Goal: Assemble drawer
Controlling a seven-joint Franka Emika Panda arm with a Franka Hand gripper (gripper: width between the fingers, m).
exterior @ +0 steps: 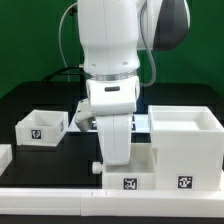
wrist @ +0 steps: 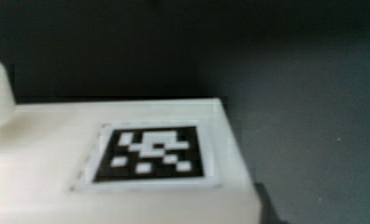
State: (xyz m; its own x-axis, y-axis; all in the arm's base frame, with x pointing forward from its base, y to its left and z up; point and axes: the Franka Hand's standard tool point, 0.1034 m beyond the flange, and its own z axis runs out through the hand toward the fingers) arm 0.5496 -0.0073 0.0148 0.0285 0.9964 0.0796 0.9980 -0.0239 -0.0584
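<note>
In the exterior view the large cube-shaped casing [exterior: 186,140] stands at the right, open at the top, with a tag on its front. A small white tray box [exterior: 128,170] with a tag stands next to it in the middle. A second tray box [exterior: 42,127] stands apart at the left. My gripper [exterior: 113,160] reaches straight down onto the middle tray box. Its fingertips are hidden, so I cannot tell whether they are open or shut. The wrist view shows a white tagged face [wrist: 155,152] of a drawer part very close, and no fingers.
A long white rail [exterior: 90,198] runs along the front of the black table. The marker board [exterior: 150,121] lies flat behind the arm. In the wrist view, black table [wrist: 306,90] lies beside the white part.
</note>
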